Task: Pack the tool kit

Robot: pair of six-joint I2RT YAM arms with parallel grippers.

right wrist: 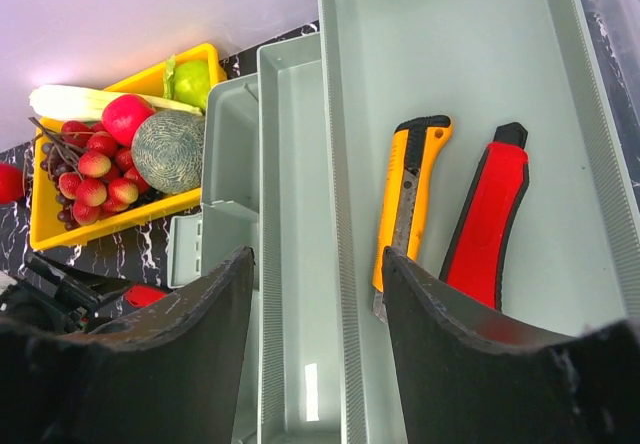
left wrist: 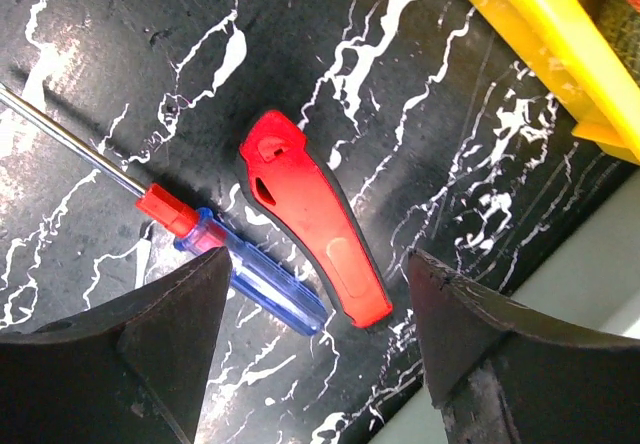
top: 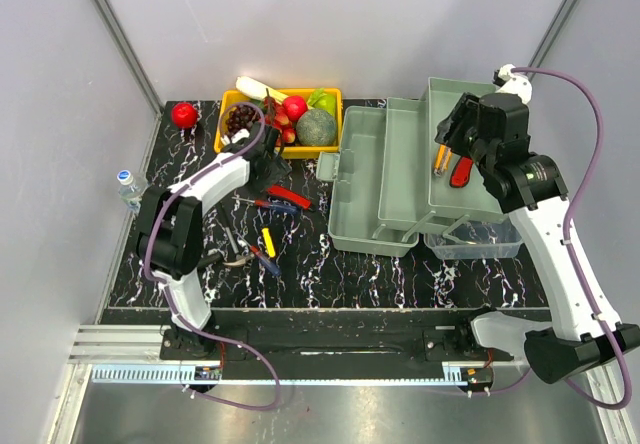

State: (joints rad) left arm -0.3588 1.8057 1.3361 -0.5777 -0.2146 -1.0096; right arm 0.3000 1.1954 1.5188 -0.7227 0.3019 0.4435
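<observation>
1 yellow knife (right wrist: 410, 204) lies beside a red knife (right wrist: 490, 219) in the toolbox (right wrist: 460, 44).

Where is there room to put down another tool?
Inside the top tray, the bare floor between its left wall and the yellow knife. The narrow tray beside it looks bare too. On the table, the strip in front of the toolbox. It is crowded around the loose tools near the left arm.

I see a black tabletop (left wrist: 420, 114) veined white, a red handle (left wrist: 315, 219), a clear-blue, red-collared screwdriver (left wrist: 250, 274). Inside the grey-green toolbox (right wrist: 470, 54): a yellow-and-black cutter (right wrist: 408, 199), a red-and-black knife (right wrist: 490, 219).
</observation>
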